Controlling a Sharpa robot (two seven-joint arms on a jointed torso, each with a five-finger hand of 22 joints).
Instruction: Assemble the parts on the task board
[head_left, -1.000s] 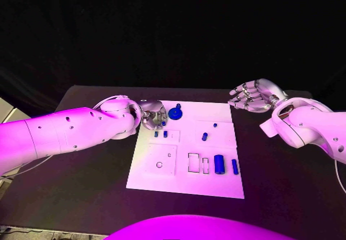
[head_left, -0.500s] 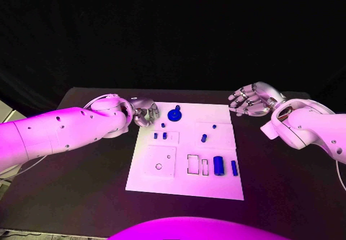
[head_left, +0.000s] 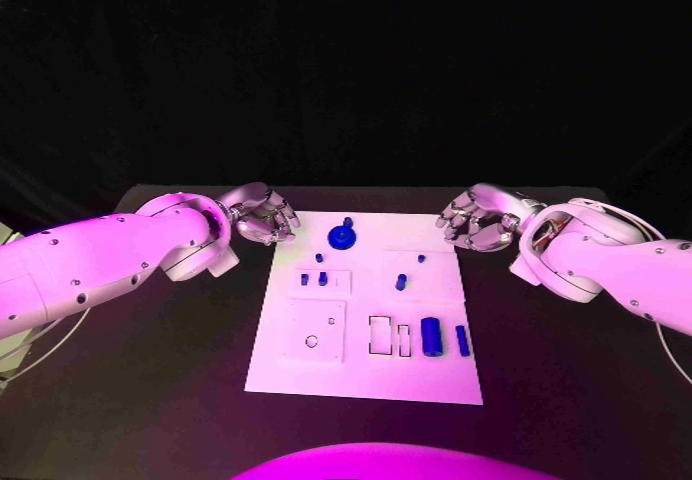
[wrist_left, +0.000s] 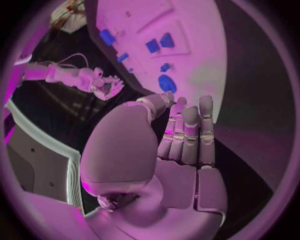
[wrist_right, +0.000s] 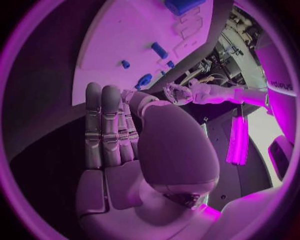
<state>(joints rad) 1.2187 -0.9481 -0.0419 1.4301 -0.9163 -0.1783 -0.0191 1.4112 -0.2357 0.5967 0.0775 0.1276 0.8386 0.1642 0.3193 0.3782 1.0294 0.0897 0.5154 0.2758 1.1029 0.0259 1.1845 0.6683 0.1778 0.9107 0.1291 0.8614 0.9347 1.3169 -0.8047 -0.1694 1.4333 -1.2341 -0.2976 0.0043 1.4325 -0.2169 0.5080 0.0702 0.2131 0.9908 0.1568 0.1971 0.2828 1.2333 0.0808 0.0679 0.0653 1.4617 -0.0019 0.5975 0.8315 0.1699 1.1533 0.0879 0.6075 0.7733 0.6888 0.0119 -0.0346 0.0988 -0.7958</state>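
Observation:
The white task board lies in the middle of the black table. A round blue knob part stands at its far edge, and small blue pegs sit in the middle rows. A thick blue cylinder and a slim one lie near two rectangular slots. My left hand hovers beside the board's far left corner, holding nothing. In the left wrist view its fingers are straight, with the knob part beyond them. My right hand hovers at the far right corner, also holding nothing.
Black table surrounds the board, with bare room on both sides and in front. A square plate with a ring mark lies on the board's near left part. The far table edge is just behind both hands.
My left hand has drawn back leftwards off the board, away from the round knob part, and its fingers have straightened. The right hand has shifted slightly toward the board's corner.

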